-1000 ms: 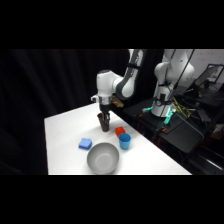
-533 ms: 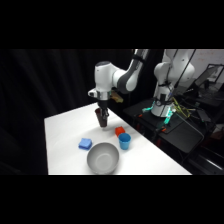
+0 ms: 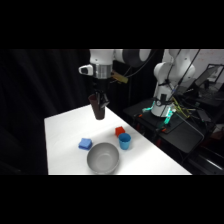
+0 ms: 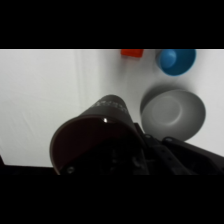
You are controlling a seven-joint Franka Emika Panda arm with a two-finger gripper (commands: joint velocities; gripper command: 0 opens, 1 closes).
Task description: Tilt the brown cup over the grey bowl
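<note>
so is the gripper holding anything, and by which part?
Yes: the gripper holds the brown cup by its rim, lifted clear of the table.

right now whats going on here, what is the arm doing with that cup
The white arm's gripper holds the brown cup in the air above the white table, roughly upright, with its open mouth facing the wrist camera. The grey bowl sits on the table nearer the front edge, with a blue cup, a red block and a blue block around it. The cup is not yet over the bowl or tilted.
</note>
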